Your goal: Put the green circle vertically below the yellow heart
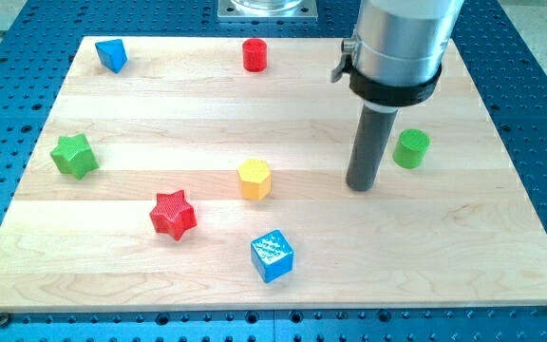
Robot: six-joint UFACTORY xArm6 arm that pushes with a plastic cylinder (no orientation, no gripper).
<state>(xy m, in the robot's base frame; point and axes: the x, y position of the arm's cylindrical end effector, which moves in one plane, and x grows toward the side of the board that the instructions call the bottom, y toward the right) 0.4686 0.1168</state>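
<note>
The green circle is a small green cylinder at the view's right, on the wooden board. My tip rests on the board just to the left of it and slightly lower, with a small gap between them. No yellow heart shows; the only yellow block is a yellow hexagon near the board's middle, to the left of my tip.
A red star and a blue cube lie at lower middle. A green star is at the left. A blue triangle-like block and a red cylinder sit near the top edge.
</note>
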